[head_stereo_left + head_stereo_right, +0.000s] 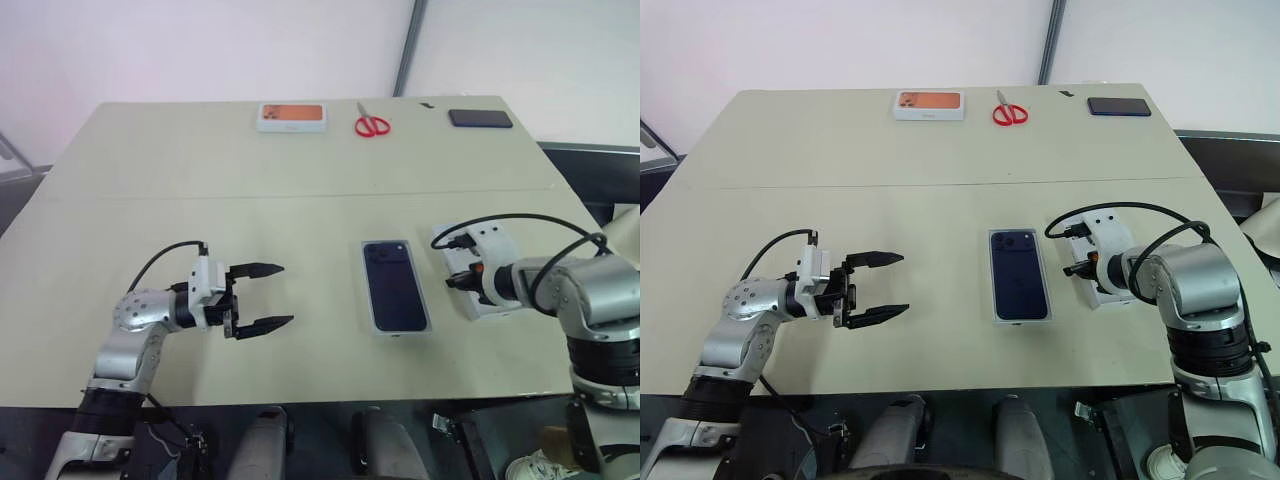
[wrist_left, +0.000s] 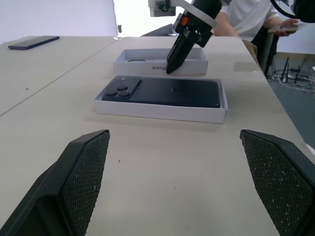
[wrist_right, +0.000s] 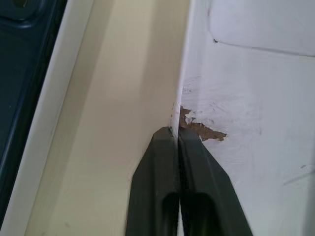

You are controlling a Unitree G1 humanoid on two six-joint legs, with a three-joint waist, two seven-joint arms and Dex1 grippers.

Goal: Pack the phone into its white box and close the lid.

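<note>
along the table's (image 1: pixel 200 200) far edge lie an orange-printed box (image 1: pixel 291 117), red scissors (image 1: pixel 372 125) and perhaps a black handset (image 1: pixel 480 118).

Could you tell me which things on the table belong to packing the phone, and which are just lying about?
Belonging to the job:
- phone, already lying in the white box
- lid, open side up beside it, its wall pinched by the right gripper

Lying about:
- scissors
- orange-printed box
- black handset
</note>
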